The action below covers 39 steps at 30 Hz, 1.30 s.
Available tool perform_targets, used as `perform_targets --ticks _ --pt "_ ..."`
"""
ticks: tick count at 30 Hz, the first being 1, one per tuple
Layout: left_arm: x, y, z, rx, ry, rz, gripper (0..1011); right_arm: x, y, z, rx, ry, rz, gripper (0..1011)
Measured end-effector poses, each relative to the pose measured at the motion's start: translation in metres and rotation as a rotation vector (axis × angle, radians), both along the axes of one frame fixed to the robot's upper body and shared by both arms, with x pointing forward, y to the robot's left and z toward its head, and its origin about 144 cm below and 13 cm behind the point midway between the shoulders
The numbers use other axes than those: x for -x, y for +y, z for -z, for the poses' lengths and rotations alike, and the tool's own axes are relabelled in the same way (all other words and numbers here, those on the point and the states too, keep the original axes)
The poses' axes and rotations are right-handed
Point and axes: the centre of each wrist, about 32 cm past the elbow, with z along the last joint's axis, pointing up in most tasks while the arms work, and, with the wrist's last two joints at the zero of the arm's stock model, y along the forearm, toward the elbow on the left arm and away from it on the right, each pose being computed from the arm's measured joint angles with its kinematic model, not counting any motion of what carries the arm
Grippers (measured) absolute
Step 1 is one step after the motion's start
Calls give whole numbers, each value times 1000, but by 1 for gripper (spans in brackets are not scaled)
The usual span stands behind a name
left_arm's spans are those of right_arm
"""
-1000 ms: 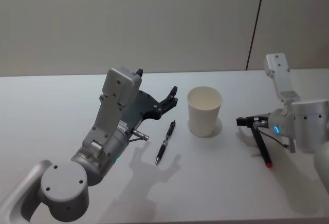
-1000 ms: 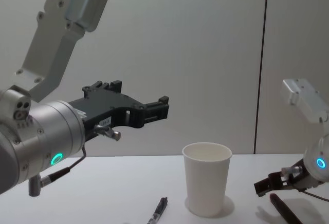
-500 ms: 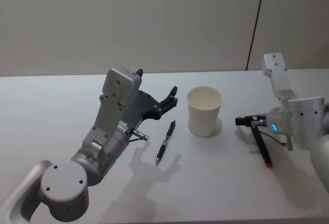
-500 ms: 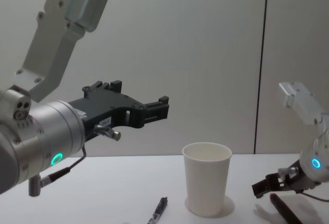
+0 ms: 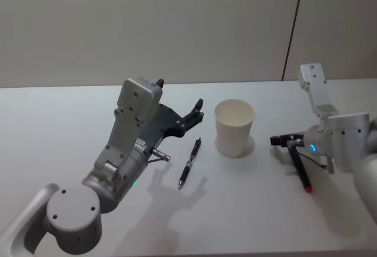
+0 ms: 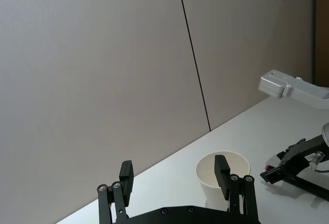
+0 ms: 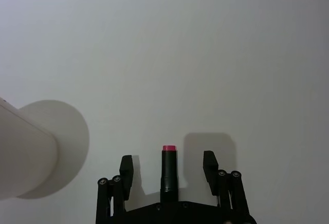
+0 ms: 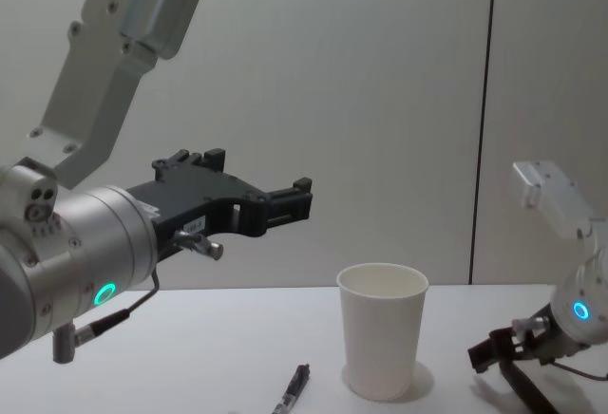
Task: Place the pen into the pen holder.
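The pen holder, a white paper cup (image 5: 234,127) (image 8: 383,343) (image 6: 222,183), stands upright mid-table. A dark pen with a red end (image 5: 300,168) (image 7: 168,175) (image 8: 528,392) lies on the table to its right. My right gripper (image 5: 281,140) (image 7: 167,166) (image 8: 488,357) is low over this pen and open, one finger on each side of the barrel. A second black pen (image 5: 189,164) (image 8: 293,390) lies to the left of the cup. My left gripper (image 5: 197,112) (image 6: 174,178) (image 8: 290,207) hangs open in the air above and behind that pen, holding nothing.
The white table (image 5: 247,210) runs back to a grey wall with a dark vertical seam (image 5: 293,27). Bare tabletop lies in front of the cup and both pens. The cup's edge shows in the right wrist view (image 7: 20,157).
My right gripper has sunk lower and edged left, settling around the red-ended pen. The left arm, the cup and both pens have stayed put.
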Motion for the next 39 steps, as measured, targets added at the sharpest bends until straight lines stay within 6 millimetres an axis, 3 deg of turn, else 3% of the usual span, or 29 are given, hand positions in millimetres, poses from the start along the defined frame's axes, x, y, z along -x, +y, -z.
perform_targets --ticks 24,39 --pt "0 0 0 0 0 0 1000 -2 1 13 5 18 -11 170" --pt "0 0 0 0 0 0 1000 3 -1 9 -22 -84 -33 159"
